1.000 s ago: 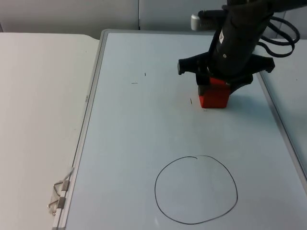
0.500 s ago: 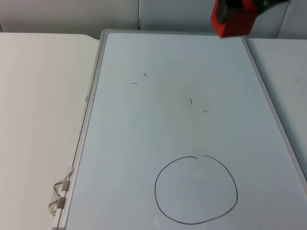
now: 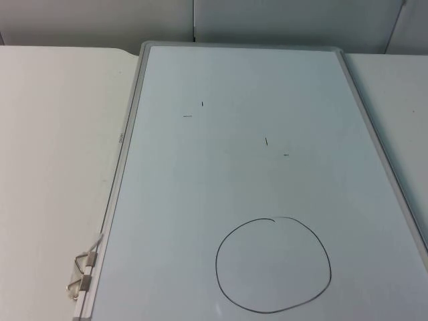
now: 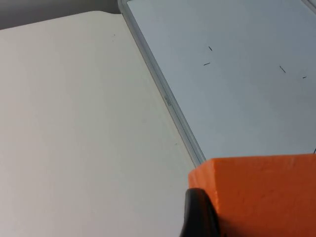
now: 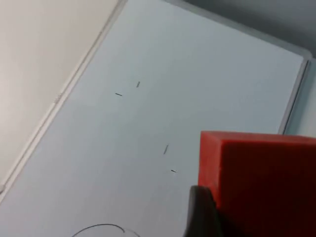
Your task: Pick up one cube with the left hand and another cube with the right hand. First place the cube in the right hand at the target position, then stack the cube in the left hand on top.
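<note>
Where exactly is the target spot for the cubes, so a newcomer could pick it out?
On the white table lies a whiteboard in a grey frame. On its end away from the partition wall is a hand-drawn black circle. The board's other marks are short ink ticks; the circle is its one closed loop.
</note>
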Controlling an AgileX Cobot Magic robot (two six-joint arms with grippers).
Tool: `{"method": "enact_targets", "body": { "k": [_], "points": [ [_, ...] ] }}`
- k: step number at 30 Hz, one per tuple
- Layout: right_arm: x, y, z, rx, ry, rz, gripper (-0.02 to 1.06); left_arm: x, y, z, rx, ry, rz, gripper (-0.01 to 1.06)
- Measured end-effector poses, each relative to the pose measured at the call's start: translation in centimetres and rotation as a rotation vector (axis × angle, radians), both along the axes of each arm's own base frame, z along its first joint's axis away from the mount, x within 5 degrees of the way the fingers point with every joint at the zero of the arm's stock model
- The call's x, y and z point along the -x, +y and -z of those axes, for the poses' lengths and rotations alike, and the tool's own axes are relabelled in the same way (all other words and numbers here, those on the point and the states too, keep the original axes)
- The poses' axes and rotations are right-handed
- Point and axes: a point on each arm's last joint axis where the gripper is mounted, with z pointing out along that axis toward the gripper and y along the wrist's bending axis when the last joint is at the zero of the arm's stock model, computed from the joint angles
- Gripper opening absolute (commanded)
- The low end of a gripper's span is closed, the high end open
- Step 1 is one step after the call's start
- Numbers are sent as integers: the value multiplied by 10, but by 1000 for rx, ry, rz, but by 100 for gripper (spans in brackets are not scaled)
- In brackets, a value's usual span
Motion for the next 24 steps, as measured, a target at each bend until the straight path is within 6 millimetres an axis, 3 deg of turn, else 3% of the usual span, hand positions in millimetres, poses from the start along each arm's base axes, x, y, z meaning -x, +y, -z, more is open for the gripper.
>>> {"method": "enact_targets", "body": {
  "k": [2, 4, 5, 10, 11, 15, 20, 24],
  "points": [
    [25, -10, -8, -38, -31, -19, 0, 0, 0, 0, 0, 0, 0, 23],
    [46, -18, 0, -57, -34, -30, 0, 0, 0, 0, 0, 0, 0, 23],
    [46, -18, 0, -57, -34, -30, 0, 0, 0, 0, 0, 0, 0, 23],
    [91, -35, 43, -95, 9, -51, 0, 0, 0, 0, 0, 0, 0, 23],
    [91, -35, 43, -95, 9, -51, 0, 0, 0, 0, 0, 0, 0, 23],
    [112, -37, 85, -122, 99, -96, 0, 0, 0, 0, 0, 0, 0, 23],
    [113, -37, 126, -95, 190, -94, 0, 0, 0, 0, 0, 0, 0, 23],
    [111, -35, 143, -99, 212, -85, 0, 0, 0, 0, 0, 0, 0, 23]
  ]
}}
